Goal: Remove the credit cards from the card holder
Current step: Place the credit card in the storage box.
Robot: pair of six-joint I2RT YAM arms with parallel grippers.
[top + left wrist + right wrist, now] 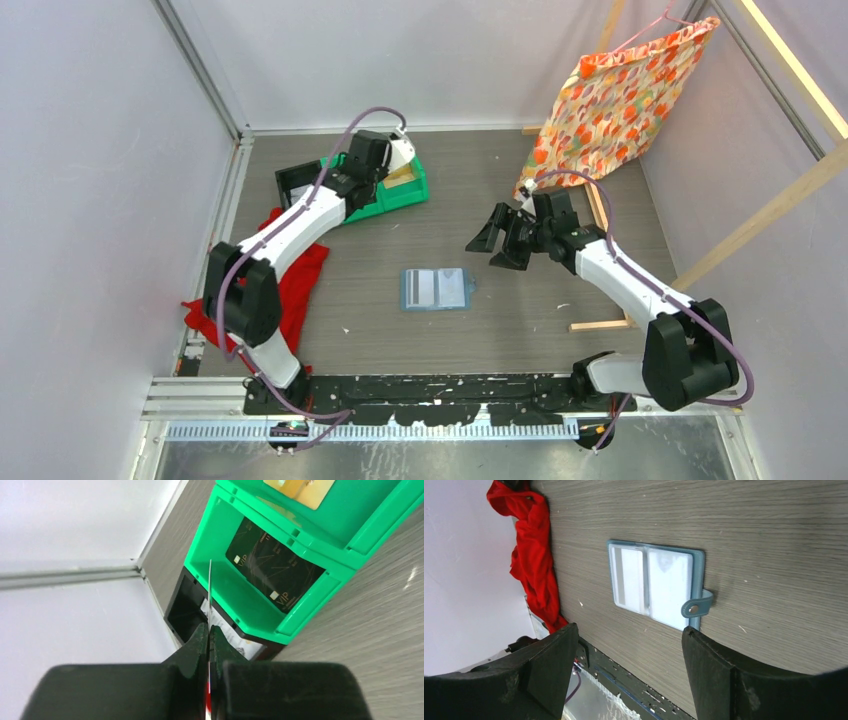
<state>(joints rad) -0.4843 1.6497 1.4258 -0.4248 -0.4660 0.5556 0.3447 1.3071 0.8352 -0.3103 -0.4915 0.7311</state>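
The light-blue card holder [436,289] lies open and flat mid-table, and in the right wrist view [698,565] its snap tab points right. Pale grey cards [626,577] show in its pockets. My left gripper [209,627] is shut on a thin pale card [209,597] seen edge-on. It holds the card over the green bin [220,587]. A black VIP card [272,572] lies in that bin's middle compartment. In the top view the left gripper [378,162] is over the bin at the back left. My right gripper [497,250] is open and empty, up and right of the holder; in its wrist view [630,630] its jaws stand wide apart.
A gold card [300,490] lies in the bin's far compartment. A black tray [187,612] sits against the bin. Red cloth [300,275] lies at the left by the left arm. A patterned orange cloth [610,100] hangs at the back right, with wooden slats [600,325] on the right.
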